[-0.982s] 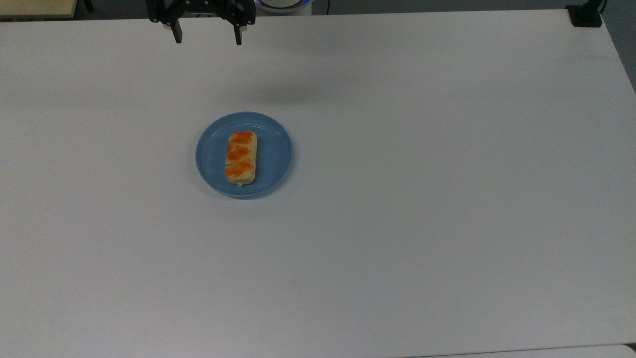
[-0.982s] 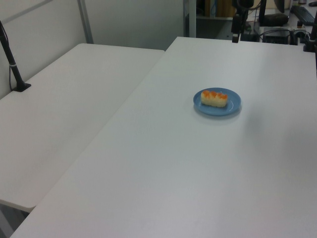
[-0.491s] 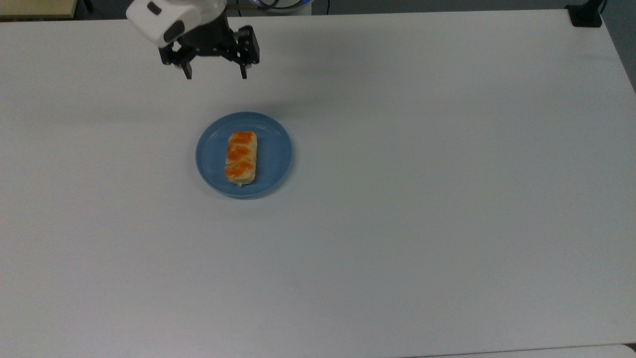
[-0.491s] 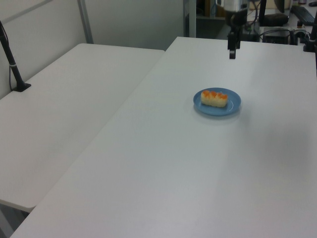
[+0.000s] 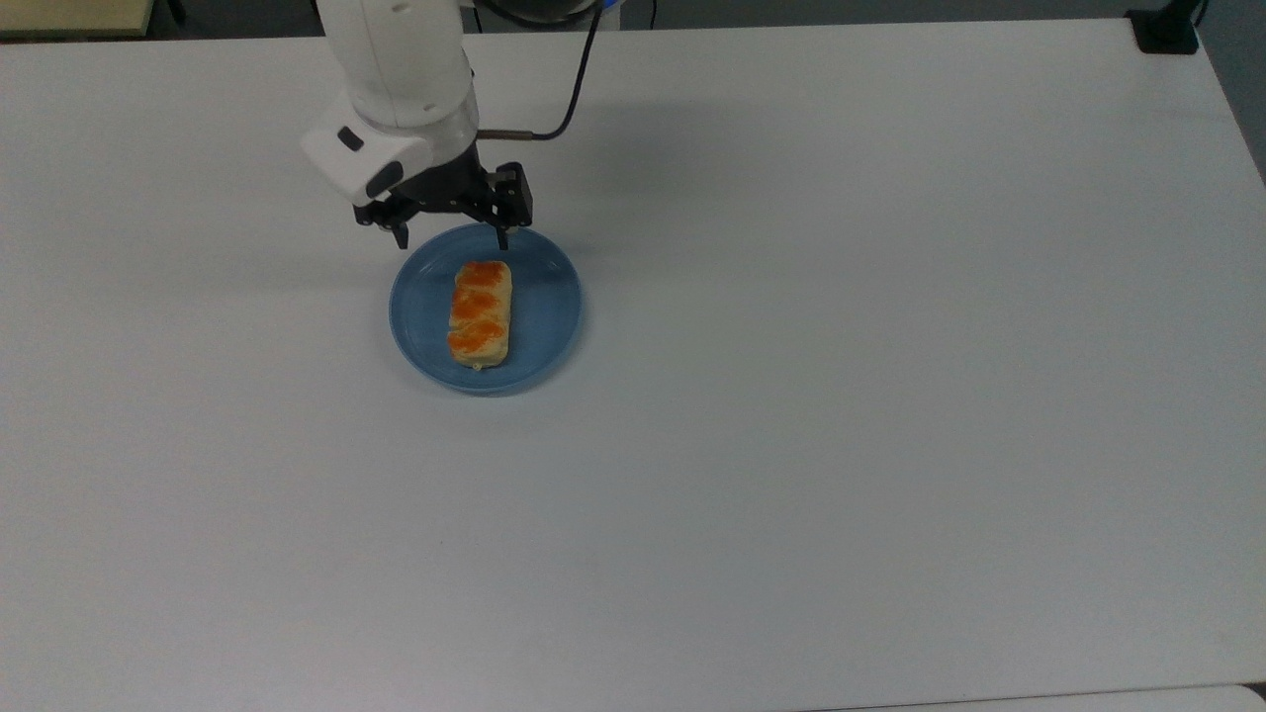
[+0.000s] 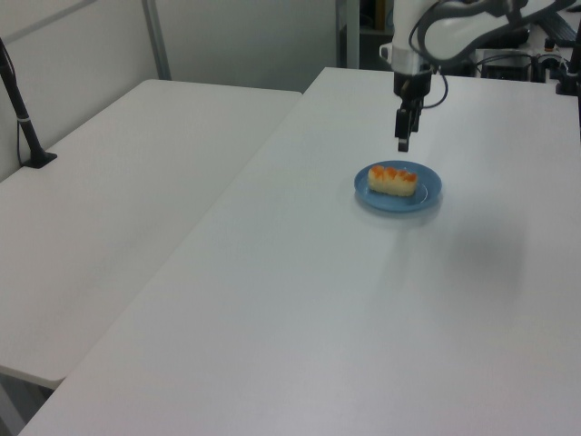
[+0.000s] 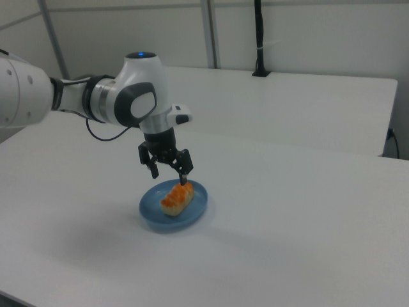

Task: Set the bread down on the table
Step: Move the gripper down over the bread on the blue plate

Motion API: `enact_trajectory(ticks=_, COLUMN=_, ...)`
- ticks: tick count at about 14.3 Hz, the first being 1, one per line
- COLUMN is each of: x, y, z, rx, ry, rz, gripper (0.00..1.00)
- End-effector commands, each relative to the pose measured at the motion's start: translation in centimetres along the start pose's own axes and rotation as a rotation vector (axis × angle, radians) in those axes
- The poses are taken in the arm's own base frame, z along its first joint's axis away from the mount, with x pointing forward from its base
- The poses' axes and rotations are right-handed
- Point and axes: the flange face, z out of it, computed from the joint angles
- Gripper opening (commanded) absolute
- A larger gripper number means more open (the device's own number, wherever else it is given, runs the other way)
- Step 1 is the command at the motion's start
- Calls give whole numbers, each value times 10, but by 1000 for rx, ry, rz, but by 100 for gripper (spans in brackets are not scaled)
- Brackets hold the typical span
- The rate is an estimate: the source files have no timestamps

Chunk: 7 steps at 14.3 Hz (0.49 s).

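Top view: bread (image 5: pixel 481 314) lies on a blue plate (image 5: pixel 549 316) on the white bench (image 5: pixel 841 396), long axis running top to bottom. Fingers (image 5: pixel 400 234) spread wide, empty, hover at the plate's upper rim, their gap crosswise to the bread, just beyond its upper end.

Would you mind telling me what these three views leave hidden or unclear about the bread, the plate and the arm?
- Bread: its underside, hidden in each view by the blue plate it lies on.
- Gripper: in the left view its fingers line up one behind the other, so the gap is hidden; the top view shows them spread.
- Arm: cut off at the right view's left edge.
- Table: cut off at the top view's left edge.
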Motion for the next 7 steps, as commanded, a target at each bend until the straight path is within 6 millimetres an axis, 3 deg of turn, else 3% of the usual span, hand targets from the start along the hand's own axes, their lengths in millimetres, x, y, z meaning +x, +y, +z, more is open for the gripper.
enact_trajectory(ticks=1, x=4, y=-17, z=32, rx=-1, ry=-2, rz=23, gripper=100)
enact_trajectory(ticks=5, x=7, y=-25, z=59, rx=-2, ry=-35, rz=34, gripper=99)
enact_trajectory(ticks=7, x=7, y=-24, z=60, rx=-2, ry=-38, rz=34, gripper=79)
